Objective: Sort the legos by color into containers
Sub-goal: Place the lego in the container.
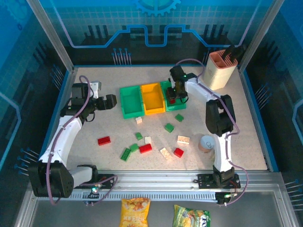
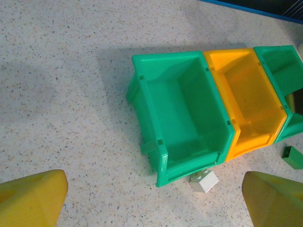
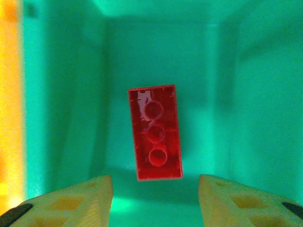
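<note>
Over the right-hand green plastic bin [image 3: 246,94], the right end effector [image 3: 156,198] is half open, holding nothing. The red rectangular lego brick [image 3: 155,133] sits inside, straight ahead between the fingers, long axis crossing the line between them (touching neither). The left end effector [image 2: 152,198], wide and also empty, faces the left green bin [image 2: 184,109].

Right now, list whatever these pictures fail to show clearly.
Top view: the right green bin's inside, covered by the right arm.
Left wrist view: that bin is cut by the right edge; the cream brick is partly hidden by the left green bin's front.
Right wrist view: whether the red brick rests or is falling.
</note>
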Available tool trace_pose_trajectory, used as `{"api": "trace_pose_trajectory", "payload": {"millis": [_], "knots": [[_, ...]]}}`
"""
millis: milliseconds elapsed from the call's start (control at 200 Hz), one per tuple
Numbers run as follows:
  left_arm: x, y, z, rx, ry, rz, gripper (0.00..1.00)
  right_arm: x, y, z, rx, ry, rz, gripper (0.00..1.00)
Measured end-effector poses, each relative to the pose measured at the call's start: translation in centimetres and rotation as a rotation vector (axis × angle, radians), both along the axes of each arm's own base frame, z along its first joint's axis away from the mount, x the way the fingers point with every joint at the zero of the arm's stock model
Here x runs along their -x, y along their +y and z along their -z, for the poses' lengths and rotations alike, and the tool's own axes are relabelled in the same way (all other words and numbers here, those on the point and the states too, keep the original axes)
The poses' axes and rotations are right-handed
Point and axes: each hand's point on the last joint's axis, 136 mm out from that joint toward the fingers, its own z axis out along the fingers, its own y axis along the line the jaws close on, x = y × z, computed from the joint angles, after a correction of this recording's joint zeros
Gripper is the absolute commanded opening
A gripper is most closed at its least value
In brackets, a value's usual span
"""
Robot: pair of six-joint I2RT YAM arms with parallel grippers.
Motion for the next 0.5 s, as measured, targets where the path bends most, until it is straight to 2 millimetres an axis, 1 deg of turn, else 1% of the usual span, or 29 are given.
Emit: {"api": "trace_pose_trajectory", "payload": {"millis": [80, 150, 215, 310, 435, 500], "knots": [[0.2, 0.0, 0.7, -0.002, 0.031, 0.002, 0.96, 0.7, 0.1, -2.4, -0.038, -0.035, 0.002, 0.51], [0.7, -0.2, 1.4, -0.005, 0.066, 0.007, 0.96, 1.4, 0.1, -3.9, -0.066, -0.053, 0.002, 0.51], [1.1, -0.6, 1.9, -0.018, 0.097, 0.019, 0.96, 2.1, 0.3, -4.9, -0.095, -0.066, 0.001, 0.51], [1.7, -1.8, 2.1, -0.032, 0.136, 0.05, 0.94, 3.1, 0.4, -5.4, -0.117, -0.066, -0.005, 0.51], [2.7, -3.4, 2.4, -0.02, 0.181, 0.082, 0.83, 4.5, 0.4, -4.9, -0.133, -0.045, -0.014, 0.51], [3.4, -4.4, 2.8, -0.004, 0.214, 0.091, 0.8, 5.2, 0.4, -4.5, -0.14, -0.033, -0.018, 0.51]]}}
